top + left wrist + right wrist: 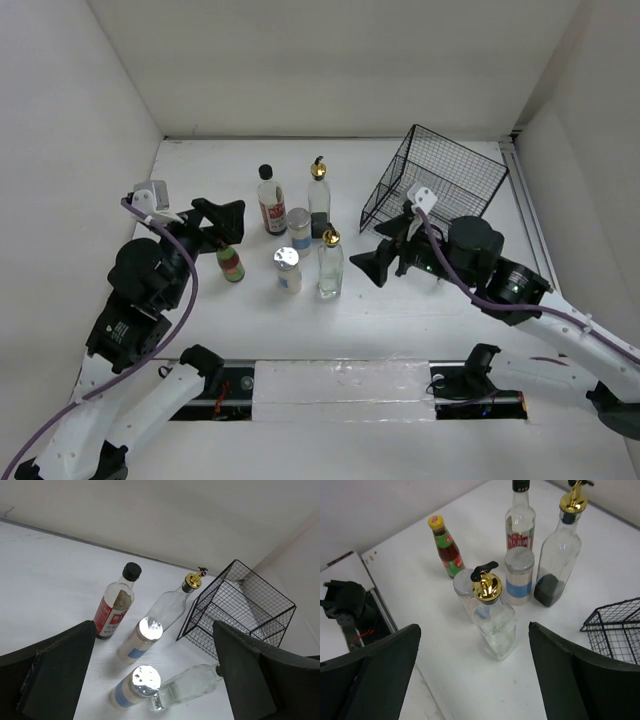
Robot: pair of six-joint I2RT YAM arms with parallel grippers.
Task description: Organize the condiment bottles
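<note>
Top external: I'm lining up approach, left gripper [228, 225] & right gripper [368, 256] wide open, empty; nxt needs right centring on near gold-pourer bottle [329, 266].

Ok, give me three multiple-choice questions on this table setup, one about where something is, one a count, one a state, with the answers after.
1. Where does the wire basket sit? A) between the arm bases B) beside the left arm C) far right, behind the right arm.
2. How many bottles carry gold pourers? A) one B) two C) four.
3. How are the left fingers and right fingers? A) open, gripping nothing B) shut on a jar C) shut on the basket.
Answers: C, the basket stands at the table's right rear; B, only the rear pourer bottle and the front pourer bottle have them; A, both pairs are spread wide apart.
</note>
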